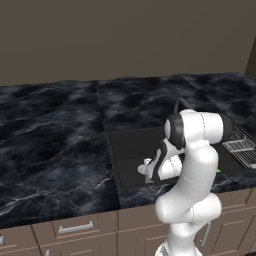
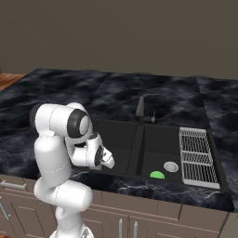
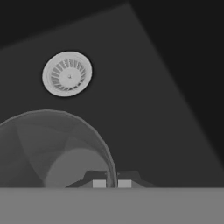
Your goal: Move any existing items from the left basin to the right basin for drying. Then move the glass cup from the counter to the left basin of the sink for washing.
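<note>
**Cup held over the left basin, green lump in the right**

Cup [image 3: 57, 148] fills the lower left of the hand view, clear and greyish, its rim wall passing between the two fingertips [image 3: 99, 183], which are pressed together on it. The gripper [image 3: 111, 183] is thus clamped on the cup's wall. Beyond it lies the matte black floor of the left basin [image 3: 144, 100], with its round silver drain [image 3: 67, 73] straight above the cup in the view.

From the left base view, the white arm [image 1: 192, 165] bends forward and down over the sink [image 1: 125, 145], with the hand low at the sink's front edge. The black marble counter [image 1: 50, 135] spreads to the left and behind. A wire rack [image 1: 242, 147] lies at the right edge, and a sliver of the green lump [image 1: 218, 171] peeks out beside the arm.

From the right base view, the hand reaches down toward the left basin [image 2: 116, 139], near its front wall; the cup itself cannot be made out here. A divider separates it from the right basin [image 2: 160, 144], where the lump [image 2: 157, 175] sits at the front, just beside that basin's drain [image 2: 171, 166]. The rack [image 2: 199, 155] adjoins this basin, and the dark faucet [image 2: 140, 109] stands behind the divider.
</note>
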Available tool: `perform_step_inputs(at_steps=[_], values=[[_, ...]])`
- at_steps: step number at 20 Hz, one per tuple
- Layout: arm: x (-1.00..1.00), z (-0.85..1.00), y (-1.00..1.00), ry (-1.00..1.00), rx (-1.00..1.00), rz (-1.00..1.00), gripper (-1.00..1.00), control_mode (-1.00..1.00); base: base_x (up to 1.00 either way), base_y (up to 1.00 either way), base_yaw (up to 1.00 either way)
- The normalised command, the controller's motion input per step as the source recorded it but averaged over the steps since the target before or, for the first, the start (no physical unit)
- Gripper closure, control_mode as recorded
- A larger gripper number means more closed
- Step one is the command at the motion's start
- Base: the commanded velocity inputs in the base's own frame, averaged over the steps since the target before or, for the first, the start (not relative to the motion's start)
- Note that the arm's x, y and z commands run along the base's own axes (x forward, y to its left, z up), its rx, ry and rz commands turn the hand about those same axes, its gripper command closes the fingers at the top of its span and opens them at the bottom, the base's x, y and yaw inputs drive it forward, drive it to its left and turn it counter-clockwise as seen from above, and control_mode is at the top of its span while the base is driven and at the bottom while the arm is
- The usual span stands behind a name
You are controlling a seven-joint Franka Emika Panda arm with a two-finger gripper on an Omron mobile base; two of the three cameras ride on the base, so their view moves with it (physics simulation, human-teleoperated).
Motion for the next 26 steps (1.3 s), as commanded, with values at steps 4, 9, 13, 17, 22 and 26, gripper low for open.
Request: perform_step_inputs(at_steps=[4,9,13,17,22,26], values=[[0.0,-0.16,0.0,0.0,0.0,0.0,1.0,-1.0,0.0,0.0,0.0],[0.0,-0.16,0.0,0.0,0.0,0.0,1.0,-1.0,0.0,0.0,0.0],[0.0,-0.15,0.0,0.0,0.0,0.0,1.0,-1.0,0.0,0.0,0.0],[0.0,-0.14,0.0,0.0,0.0,0.0,1.0,-1.0,0.0,0.0,0.0],[0.0,-0.15,0.0,0.0,0.0,0.0,1.0,-1.0,0.0,0.0,0.0],[0.0,-0.14,0.0,0.0,0.0,0.0,1.0,-1.0,0.0,0.0,0.0]])
